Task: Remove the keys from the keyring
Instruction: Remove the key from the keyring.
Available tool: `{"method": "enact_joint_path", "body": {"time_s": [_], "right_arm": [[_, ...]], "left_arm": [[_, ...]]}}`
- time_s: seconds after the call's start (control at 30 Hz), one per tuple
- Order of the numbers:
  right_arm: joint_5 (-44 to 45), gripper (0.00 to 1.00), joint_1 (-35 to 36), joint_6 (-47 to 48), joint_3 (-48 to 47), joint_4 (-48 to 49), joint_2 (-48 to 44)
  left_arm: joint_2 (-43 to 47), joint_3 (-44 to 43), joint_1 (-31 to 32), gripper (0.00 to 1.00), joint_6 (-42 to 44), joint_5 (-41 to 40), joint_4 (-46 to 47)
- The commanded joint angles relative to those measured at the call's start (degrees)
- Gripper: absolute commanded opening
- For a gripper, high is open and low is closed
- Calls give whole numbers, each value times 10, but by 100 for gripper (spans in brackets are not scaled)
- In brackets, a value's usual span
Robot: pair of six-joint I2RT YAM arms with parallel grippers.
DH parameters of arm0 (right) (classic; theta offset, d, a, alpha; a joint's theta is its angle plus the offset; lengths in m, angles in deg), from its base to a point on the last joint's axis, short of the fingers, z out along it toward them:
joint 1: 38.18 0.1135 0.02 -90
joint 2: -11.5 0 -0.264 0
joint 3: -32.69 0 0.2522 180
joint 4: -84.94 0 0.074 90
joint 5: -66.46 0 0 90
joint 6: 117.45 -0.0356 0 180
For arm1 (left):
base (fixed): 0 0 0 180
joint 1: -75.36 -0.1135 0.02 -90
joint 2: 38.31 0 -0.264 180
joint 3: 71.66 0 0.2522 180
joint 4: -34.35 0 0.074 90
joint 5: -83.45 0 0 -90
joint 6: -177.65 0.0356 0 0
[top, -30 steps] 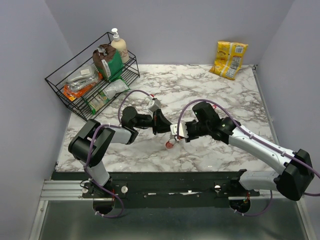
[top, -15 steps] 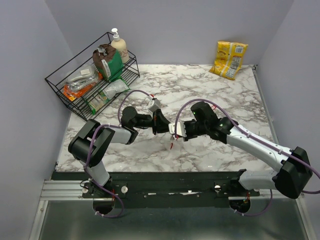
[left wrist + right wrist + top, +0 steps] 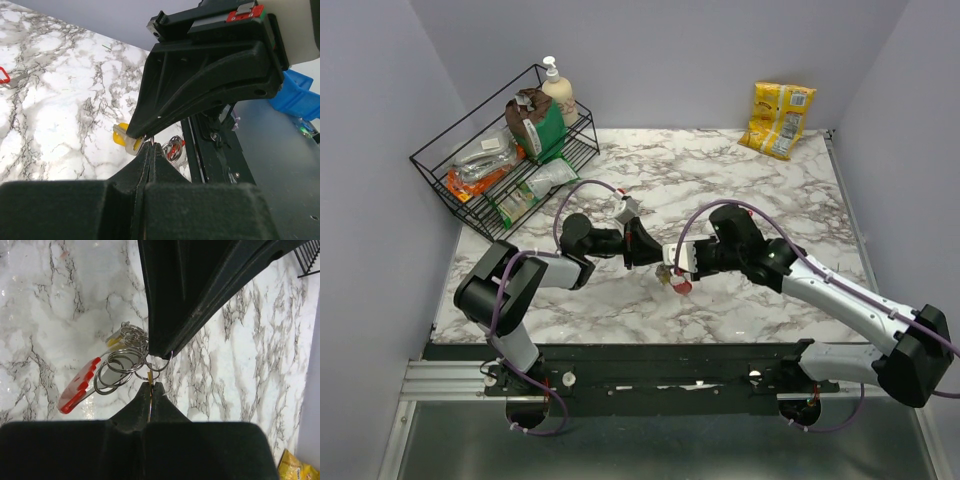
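Keyring (image 3: 161, 369) pinched in clenched left tool (image 3: 648, 250); clenched right tool (image 3: 670, 263) seemingly grips key (image 3: 126, 141): work it along coil slowly.

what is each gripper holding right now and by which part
Only one pinches the keyring: right gripper grips a thin brass-coloured key and left gripper grips a thin ring at the bunch's top; the rest is ungripped.

The bunch of keys (image 3: 681, 284) with its red tag has swung. A second ago it dangled below and to the left of the right claw (image 3: 668, 266). It now hangs further toward the counter's right edge, under that claw's wrist. The right arm drifted left, then came back, and its elbow now lies further right than before.
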Motion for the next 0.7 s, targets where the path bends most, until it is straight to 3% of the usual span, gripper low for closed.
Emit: {"method": "enact_joint_path", "body": {"time_s": [0.0, 0.23, 0.67], "right_arm": [[0, 1, -4, 2, 8, -27, -11], [-75, 1, -1, 3, -24, -80, 22], [-113, 1, 8, -29, -50, -90, 7]], "left_arm": [[20, 10, -6, 0, 21, -34, 215], [26, 20, -8, 0, 31, -63, 214], [20, 31, -8, 0, 59, -101, 201]]}}
